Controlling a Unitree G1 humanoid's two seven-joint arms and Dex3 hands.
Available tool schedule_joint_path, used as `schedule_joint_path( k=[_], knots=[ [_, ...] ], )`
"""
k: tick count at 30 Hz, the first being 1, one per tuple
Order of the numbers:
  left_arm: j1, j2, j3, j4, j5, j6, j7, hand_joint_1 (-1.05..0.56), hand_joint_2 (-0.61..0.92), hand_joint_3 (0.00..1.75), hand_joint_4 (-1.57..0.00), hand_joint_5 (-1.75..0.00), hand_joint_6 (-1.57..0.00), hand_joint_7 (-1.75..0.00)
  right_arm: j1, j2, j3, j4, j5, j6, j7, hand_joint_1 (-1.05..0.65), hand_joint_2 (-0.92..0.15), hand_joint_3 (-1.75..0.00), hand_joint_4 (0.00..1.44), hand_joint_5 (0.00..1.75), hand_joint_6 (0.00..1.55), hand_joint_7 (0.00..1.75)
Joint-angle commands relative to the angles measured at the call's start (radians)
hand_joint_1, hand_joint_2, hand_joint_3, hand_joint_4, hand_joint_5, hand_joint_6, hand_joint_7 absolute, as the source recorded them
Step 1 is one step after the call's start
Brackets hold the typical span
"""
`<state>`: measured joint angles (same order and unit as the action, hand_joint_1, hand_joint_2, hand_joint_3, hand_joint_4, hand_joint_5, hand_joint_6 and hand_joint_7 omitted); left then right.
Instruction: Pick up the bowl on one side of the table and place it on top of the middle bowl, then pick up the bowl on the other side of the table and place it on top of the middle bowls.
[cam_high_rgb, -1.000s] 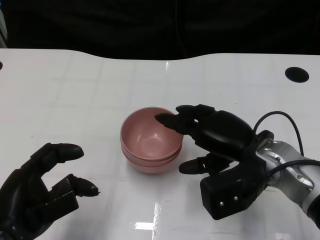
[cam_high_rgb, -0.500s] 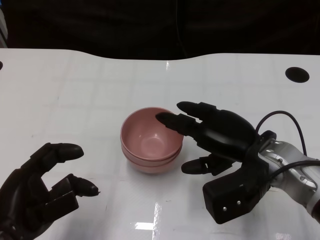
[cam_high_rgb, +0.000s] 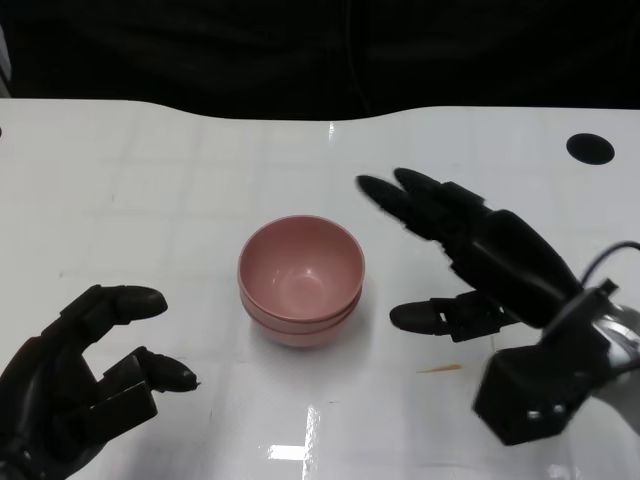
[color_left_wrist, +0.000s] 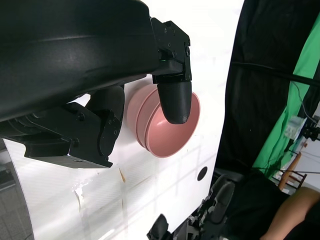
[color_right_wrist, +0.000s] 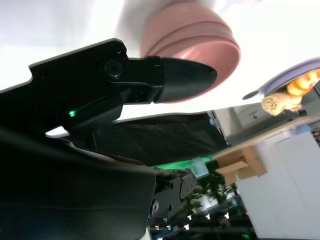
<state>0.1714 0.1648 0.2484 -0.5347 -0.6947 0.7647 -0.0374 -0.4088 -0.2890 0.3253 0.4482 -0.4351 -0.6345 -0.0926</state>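
White table (cam_high_rgb: 150, 180), black backdrop behind. Your left hand (cam_high_rgb: 75, 385) sits low at the near edge, fingers loosely curled and apart, holding nothing, well clear of the bowls. The pink bowl stack (cam_high_rgb: 300, 280) stands mid-table; rims look nested and level, apparently three deep in the right wrist view. Your right hand (cam_high_rgb: 470, 265) hovers just beside the stack, fingers spread wide, empty. Judgement: stacking looks complete. Draw that hand off sideways and up; do not brush the rim.

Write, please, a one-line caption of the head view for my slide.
Pink bowls stacked on the white table, open right hand beside them, left hand apart.
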Motion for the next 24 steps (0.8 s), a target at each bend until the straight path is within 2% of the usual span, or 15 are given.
schedule_joint_path(
  k=[1,3,6,8,10,11,12,13,16,17,18,19,20,21,24],
  knots=[
    [-0.002,0.018,0.014,-0.003,0.005,0.001,-0.003,0.28,0.92,1.45,-0.51,-1.75,-0.19,-1.75,0.099,0.052,-0.074,-0.064,0.186,0.027,0.046,-0.81,-0.91,-0.11,0.18,0.07,0.14,0.02],
    [-0.002,0.022,0.014,-0.002,0.006,0.002,-0.004,0.28,0.92,1.45,-0.51,-1.75,-0.19,-1.75,0.158,0.092,-0.11,-0.125,0.288,0.1,0.079,-0.8,-0.9,-0.05,0.31,0.12,0.17,0.02],
    [-0.002,0.026,0.014,0.001,0.007,0.0,-0.009,0.28,0.92,1.45,-0.51,-1.75,-0.19,-1.75,0.224,0.128,-0.144,-0.252,0.444,0.289,0.169,-0.75,-0.9,-0.02,0.49,0.15,0.2,0.01],
    [-0.001,0.029,0.014,0.002,0.006,-0.002,-0.015,0.28,0.92,1.45,-0.51,-1.75,-0.19,-1.75,0.26,0.14,-0.171,-0.342,0.574,0.446,0.241,-0.74,-0.92,-0.09,0.87,0.15,0.23,0.01],
    [-0.001,0.031,0.015,0.001,0.004,-0.001,-0.014,0.28,0.92,1.46,-0.51,-1.75,-0.19,-1.75,0.28,0.147,-0.196,-0.408,0.677,0.574,0.294,-0.69,-0.92,-0.12,1.1,0.14,0.28,0.02],
    [-0.002,0.031,0.017,-0.001,0.002,0.004,-0.008,0.28,0.92,1.45,-0.51,-1.75,-0.19,-1.75,0.288,0.148,-0.214,-0.437,0.737,0.643,0.321,-0.66,-0.92,-0.13,1.17,0.15,0.37,0.06],
    [-0.003,0.031,0.017,-0.002,0.001,0.008,-0.004,0.28,0.92,1.45,-0.51,-1.75,-0.18,-1.75,0.293,0.149,-0.227,-0.458,0.774,0.691,0.338,-0.61,-0.92,-0.15,1.26,0.22,0.56,0.11],
    [-0.004,0.031,0.018,-0.002,0.0,0.01,-0.001,0.28,0.92,1.44,-0.51,-1.75,-0.18,-1.75,0.297,0.15,-0.238,-0.475,0.797,0.727,0.349,-0.57,-0.92,-0.16,1.31,0.26,0.68,0.12],
    [-0.004,0.031,0.018,-0.003,-0.001,0.012,0.0,0.28,0.92,1.44,-0.51,-1.75,-0.18,-1.75,0.301,0.154,-0.255,-0.502,0.811,0.779,0.363,-0.55,-0.92,-0.16,1.33,0.3,0.76,0.13],
    [-0.003,0.034,0.018,0.002,0.001,0.005,-0.01,0.28,0.92,1.44,-0.51,-1.75,-0.18,-1.75,0.315,0.176,-0.293,-0.503,0.912,0.854,0.381,-0.55,-0.92,-0.16,1.33,0.31,0.77,0.13],
    [-0.001,0.036,0.017,0.005,0.004,-0.001,-0.016,0.28,0.92,1.45,-0.5,-1.75,-0.17,-1.75,0.325,0.192,-0.326,-0.499,0.997,0.912,0.406,-0.45,-0.92,-0.26,1.06,1.13,0.7,1.04],
    [-0.001,0.038,0.017,0.007,0.005,-0.004,-0.02,0.29,0.92,1.45,-0.5,-1.75,-0.17,-1.75,0.333,0.203,-0.351,-0.497,1.061,0.958,0.427,-0.42,-0.92,-0.31,0.94,1.43,0.64,1.38],
    [-0.001,0.039,0.018,0.007,0.006,-0.002,-0.019,0.29,0.92,1.45,-0.5,-1.75,-0.16,-1.75,0.342,0.208,-0.38,-0.493,1.128,1.004,0.452,-0.41,-0.92,-0.33,0.86,1.62,0.58,1.6],
    [-0.001,0.039,0.018,0.008,0.008,-0.002,-0.018,0.29,0.92,1.45,-0.5,-1.75,-0.16,-1.75,0.351,0.218,-0.406,-0.495,1.179,1.041,0.452,-0.41,-0.92,-0.32,0.82,1.68,0.54,1.67],
    [-0.001,0.04,0.02,0.012,0.009,-0.006,-0.021,0.29,0.92,1.44,-0.49,-1.75,-0.15,-1.75,0.379,0.234,-0.451,-0.509,1.26,1.112,0.452,-0.37,-0.92,-0.15,0.77,1.74,0.48,1.74]
  ],
)
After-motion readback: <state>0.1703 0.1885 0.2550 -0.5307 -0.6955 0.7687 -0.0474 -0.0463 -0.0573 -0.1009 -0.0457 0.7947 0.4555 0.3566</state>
